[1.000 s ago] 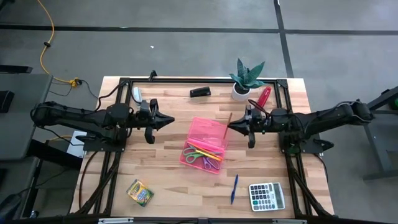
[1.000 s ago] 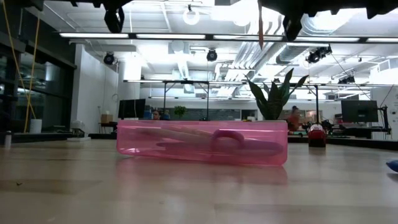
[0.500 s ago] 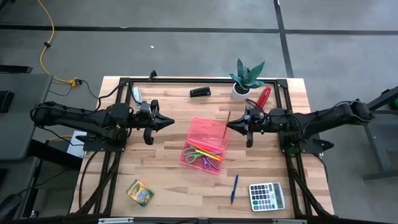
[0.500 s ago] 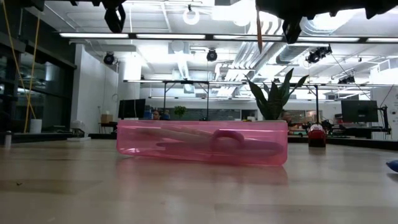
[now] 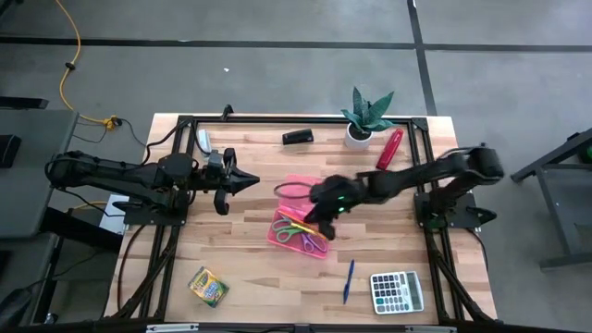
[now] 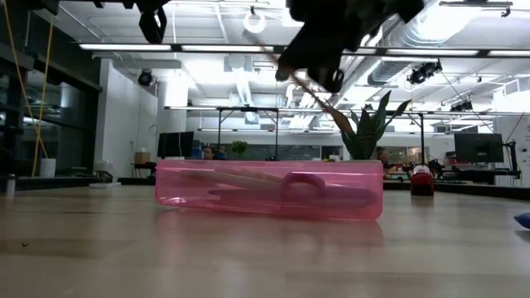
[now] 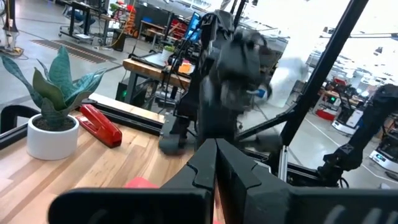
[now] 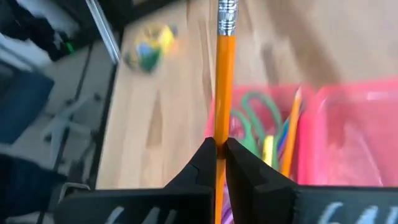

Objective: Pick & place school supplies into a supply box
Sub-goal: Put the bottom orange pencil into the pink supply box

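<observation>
The pink supply box (image 5: 310, 199) lies open mid-table. Inside it lie green-handled scissors (image 5: 292, 230), purple-handled scissors (image 5: 314, 244) and yellow and orange sticks. My right gripper (image 5: 323, 202) hovers over the box, shut on an orange pencil (image 8: 222, 74). In the low view that gripper (image 6: 321, 51) is high above the box (image 6: 269, 189). The blue pen (image 5: 349, 279) lies flat on the table, near of the box. My left gripper (image 5: 244, 182) waits shut, left of the box. My right gripper pinches the orange pencil's shaft (image 8: 222, 124) between its two fingers. The pencil runs on past the fingertips, its metal band and eraser end (image 8: 227, 14) pointing away from the wrist. It is lifted clear over the box and slants in the low view (image 6: 331, 112).
A grey calculator (image 5: 397, 291) sits at the near right corner and a crayon box (image 5: 208, 287) at the near left. A potted plant (image 5: 367, 118), a red stapler (image 5: 391, 148) and a small black item (image 5: 297, 137) line the far edge.
My right gripper swung from beside the box's right edge toward the table's left and near side, ending over the box, and it tipped. The pencil went with it, from upright to slanting. My left arm kept still.
</observation>
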Available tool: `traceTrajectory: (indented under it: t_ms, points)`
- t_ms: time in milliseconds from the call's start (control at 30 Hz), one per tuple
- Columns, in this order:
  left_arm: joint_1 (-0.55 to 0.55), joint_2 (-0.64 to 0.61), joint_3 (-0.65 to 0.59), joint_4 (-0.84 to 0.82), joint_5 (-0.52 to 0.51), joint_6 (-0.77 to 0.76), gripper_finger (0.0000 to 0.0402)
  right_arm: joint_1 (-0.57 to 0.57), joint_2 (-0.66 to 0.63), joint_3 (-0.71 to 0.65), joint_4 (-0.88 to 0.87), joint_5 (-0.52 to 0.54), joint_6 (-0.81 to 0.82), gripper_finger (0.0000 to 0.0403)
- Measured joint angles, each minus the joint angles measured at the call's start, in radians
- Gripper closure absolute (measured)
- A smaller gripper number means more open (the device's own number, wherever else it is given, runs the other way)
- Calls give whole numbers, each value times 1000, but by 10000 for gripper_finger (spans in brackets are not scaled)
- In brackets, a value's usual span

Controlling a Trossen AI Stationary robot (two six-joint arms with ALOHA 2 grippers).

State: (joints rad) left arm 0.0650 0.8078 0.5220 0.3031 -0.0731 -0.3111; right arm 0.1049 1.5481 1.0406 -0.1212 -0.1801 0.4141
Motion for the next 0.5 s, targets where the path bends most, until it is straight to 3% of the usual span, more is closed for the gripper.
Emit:
traceTrajectory:
  t_ms: [233,500]
  points:
    - [0,0,0,0,-2,0,401,-14,198,97,-36,-93,93,403]
    - [0,0,0,0,-2,0,402,-16,240,104,-133,-90,108,403]
